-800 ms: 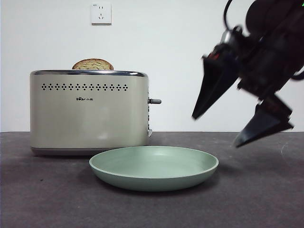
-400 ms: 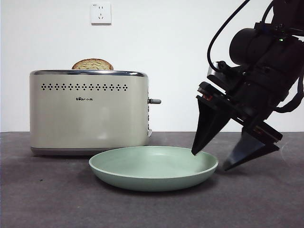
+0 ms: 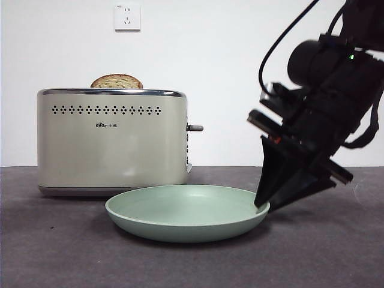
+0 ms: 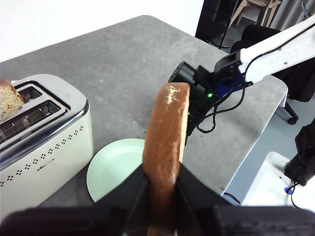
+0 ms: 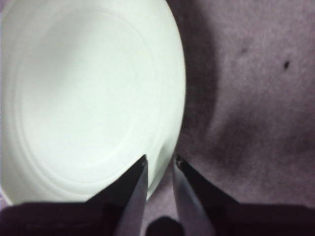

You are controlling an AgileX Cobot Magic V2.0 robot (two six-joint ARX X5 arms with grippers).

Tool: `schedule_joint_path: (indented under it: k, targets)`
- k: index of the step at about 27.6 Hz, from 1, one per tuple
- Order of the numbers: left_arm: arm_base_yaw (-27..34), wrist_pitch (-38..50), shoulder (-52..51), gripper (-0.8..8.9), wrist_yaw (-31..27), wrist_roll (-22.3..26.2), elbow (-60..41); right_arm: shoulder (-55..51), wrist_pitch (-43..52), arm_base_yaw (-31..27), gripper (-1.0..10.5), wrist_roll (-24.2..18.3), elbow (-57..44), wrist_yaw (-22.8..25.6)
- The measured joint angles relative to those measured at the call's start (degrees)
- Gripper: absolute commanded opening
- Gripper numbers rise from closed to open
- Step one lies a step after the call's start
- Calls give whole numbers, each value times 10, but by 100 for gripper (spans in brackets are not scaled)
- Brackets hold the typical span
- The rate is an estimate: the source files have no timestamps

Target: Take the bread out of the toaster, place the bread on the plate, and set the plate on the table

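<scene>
My right gripper point(image 3: 262, 206) has its 2 jaws pinched on the right rim of the plate point(image 3: 180, 213), which lies on the table point(image 3: 54, 252) just in front of the toaster point(image 3: 111, 141). My left gripper point(image 4: 162, 179) clamps the bread point(image 4: 166, 142) upright, high above the table. 1 slice point(image 3: 117, 81) pokes from the toaster
</scene>
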Motion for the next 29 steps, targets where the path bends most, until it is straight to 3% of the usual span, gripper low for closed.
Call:
schedule_joint_path:
  k: [14,21,29]
  targets:
    - [-6,-2,23,-8,47,-13,0,-8,7,3,-13,11,3,1]
    - [-49,5,87,-8,99,-27,0,-139,-21,3,-13,28,3,3]
    - [-123,129,267,-9,122,-71,0,-320,-101,3,-13,45,3,3]
